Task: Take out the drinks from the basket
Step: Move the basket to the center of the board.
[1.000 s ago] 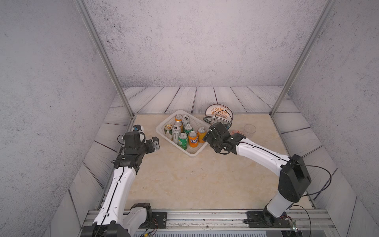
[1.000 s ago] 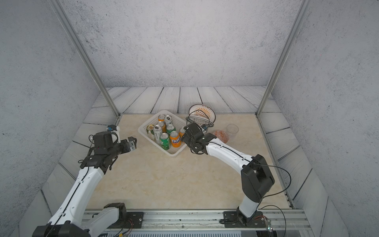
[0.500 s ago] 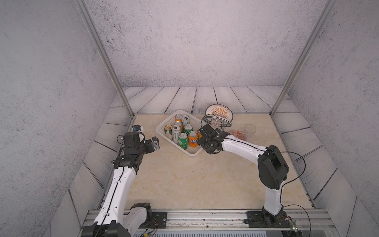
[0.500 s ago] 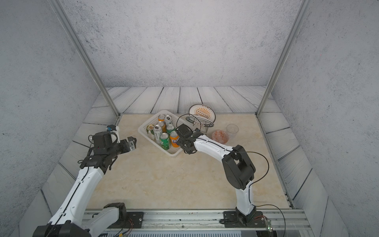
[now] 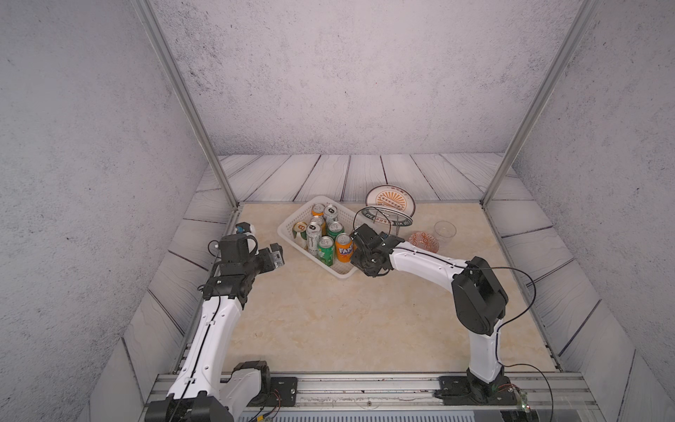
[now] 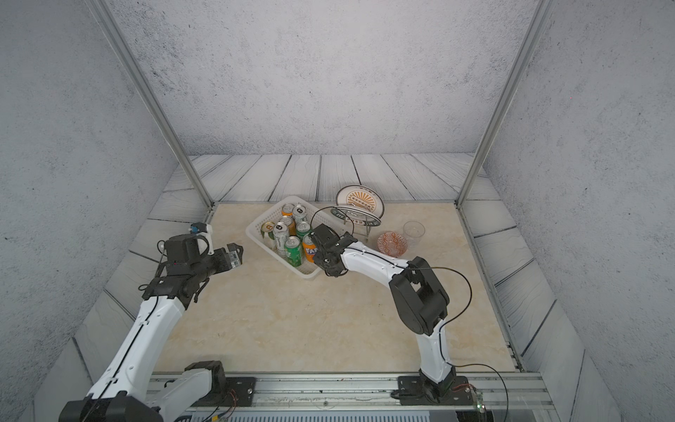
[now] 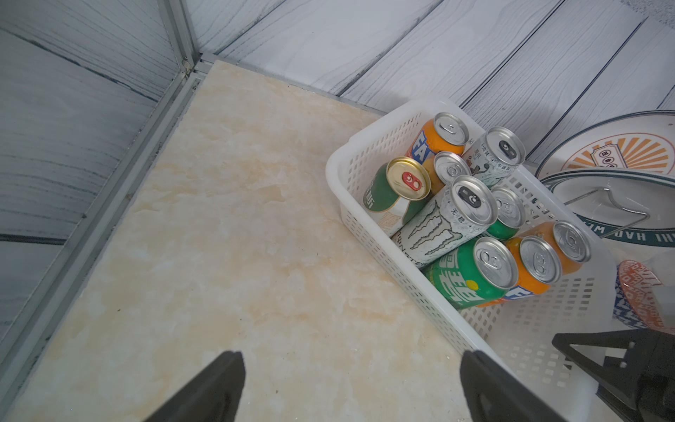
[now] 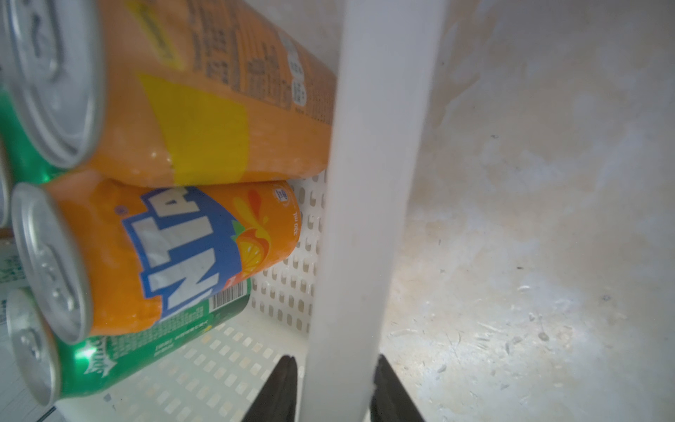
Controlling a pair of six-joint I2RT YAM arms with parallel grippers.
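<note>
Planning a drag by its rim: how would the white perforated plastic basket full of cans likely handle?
Probably heavy: the white perforated plastic basket holds nine metal cans. Its thin gridded wall may flex. Spare floor inside may let cans slide.

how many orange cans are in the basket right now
4 orange cans, all in the basket: one in its far corner, one just nearer, mostly covered by neighbours, two side by side at its near end. Any lying beneath would be hidden.
</note>
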